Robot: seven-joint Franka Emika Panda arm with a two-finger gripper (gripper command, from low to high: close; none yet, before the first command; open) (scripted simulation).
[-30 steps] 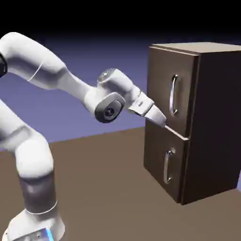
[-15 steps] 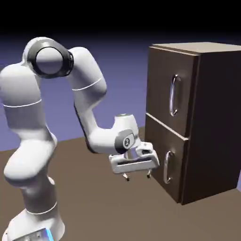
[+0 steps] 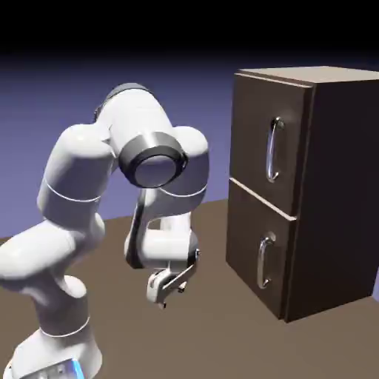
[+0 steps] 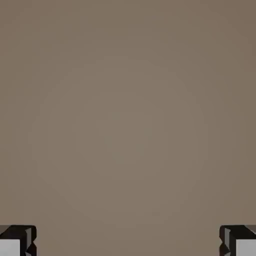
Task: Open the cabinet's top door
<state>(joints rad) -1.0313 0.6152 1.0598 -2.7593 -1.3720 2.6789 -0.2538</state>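
**Low over the counter, tool spread**

Beside me the cabinet (image 3: pixel 307 192) stands, its top door (image 3: pixel 268 137) flush, well apart from my tool (image 3: pixel 169 294), whose fingers (image 4: pixel 18 241) are spread wide, empty, facing the bare brown counter (image 4: pixel 128 115).

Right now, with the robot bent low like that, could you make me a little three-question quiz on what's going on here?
1. True or false: the top door of the cabinet is already open.
2. The pincer points at: A) the top door's handle; B) the table; C) the lower door.
3. What, if anything, does the pincer hold?

Key:
1. False; both doors sit shut and flush.
2. B; the pincer hangs low, left of the cabinet, and the hand view shows only plain brown surface between the fingertips.
3. Nothing; it is open and empty.
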